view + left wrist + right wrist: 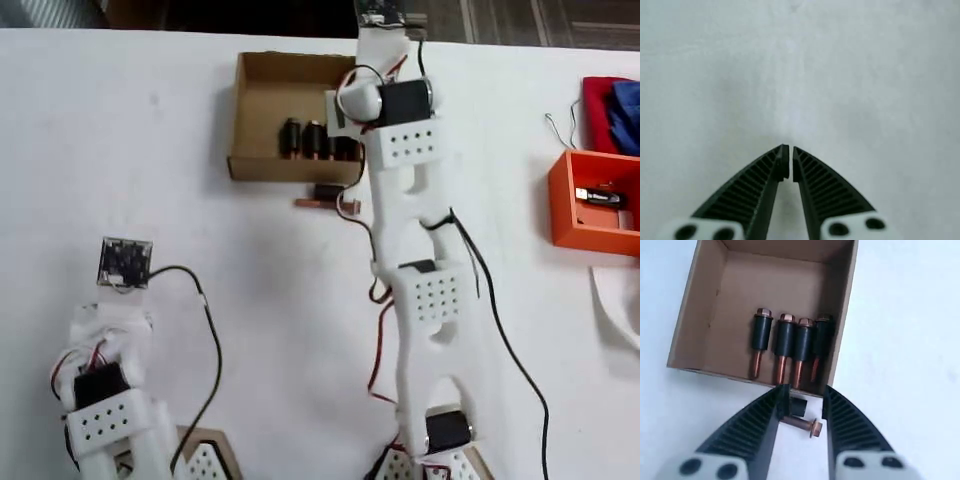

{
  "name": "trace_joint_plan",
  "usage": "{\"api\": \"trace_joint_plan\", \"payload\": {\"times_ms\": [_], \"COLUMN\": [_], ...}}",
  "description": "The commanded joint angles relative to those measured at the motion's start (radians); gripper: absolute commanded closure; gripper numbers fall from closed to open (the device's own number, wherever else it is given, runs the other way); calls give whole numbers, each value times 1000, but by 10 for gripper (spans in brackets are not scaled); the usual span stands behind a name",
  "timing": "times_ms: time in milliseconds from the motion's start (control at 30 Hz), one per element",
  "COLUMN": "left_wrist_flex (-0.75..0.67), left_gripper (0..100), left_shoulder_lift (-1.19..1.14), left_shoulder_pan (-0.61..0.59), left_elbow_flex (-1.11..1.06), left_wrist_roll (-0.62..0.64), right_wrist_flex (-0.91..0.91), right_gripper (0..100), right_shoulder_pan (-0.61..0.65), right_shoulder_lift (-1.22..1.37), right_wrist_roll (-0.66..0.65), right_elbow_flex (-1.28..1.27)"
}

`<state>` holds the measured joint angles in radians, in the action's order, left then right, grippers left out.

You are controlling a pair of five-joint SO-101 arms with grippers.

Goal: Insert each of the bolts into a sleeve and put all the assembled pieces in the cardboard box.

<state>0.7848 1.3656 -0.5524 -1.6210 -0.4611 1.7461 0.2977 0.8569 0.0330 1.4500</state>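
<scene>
Logging the right pincer first: we see it spread wide, gripping nothing, hanging over the table just outside the cardboard box. Both the loose bolt and the loose sleeve sit in the gap between its fingers, gripped by neither. The loose sleeve is close against one finger, on the box side of the bolt. The loose bolt lies flat across the gap, head toward the other finger. It is not inside the sleeve, and we cannot tell whether the two touch. In the high view the pair lies on the table right beside the box's near wall, next to the right arm.

Looks: the bolt is copper-coloured with a flanged hex head and a threaded shank. The sleeve is a short black cylinder.

We count four assembled pieces inside the box, side by side in a row, packed toward the corner closest to the right arm. Each is a black sleeve with a copper head at one end and a threaded shank poking out the other, shanks pointing at the wall nearest the pincer.

We mark the left pincer as clenched on nothing, a thin slit between its tips, over white table surface. The left arm sits well apart from the box.

An orange tray stands beyond the right arm, well apart from the box.
</scene>
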Motion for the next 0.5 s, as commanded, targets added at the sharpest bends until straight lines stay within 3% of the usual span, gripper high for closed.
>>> {"api": "trace_joint_plan", "payload": {"times_ms": [0, 67, 233, 467], "left_wrist_flex": [-20, -20, -21, -21], "left_gripper": [958, 958, 958, 958], "left_shoulder_lift": [9, 9, 9, 9], "left_shoulder_pan": [9, 9, 9, 9], "left_elbow_flex": [4, 4, 4, 4], "left_wrist_roll": [-8, -8, -8, -8], "right_wrist_flex": [27, 19, -140, -216], "right_gripper": [900, 901, 900, 896], "right_shoulder_pan": [48, 85, 145, 120], "right_shoulder_lift": [-239, -358, -427, -341], "right_wrist_roll": [-104, -218, -802, -852], "right_elbow_flex": [-298, -508, -818, -858]}}
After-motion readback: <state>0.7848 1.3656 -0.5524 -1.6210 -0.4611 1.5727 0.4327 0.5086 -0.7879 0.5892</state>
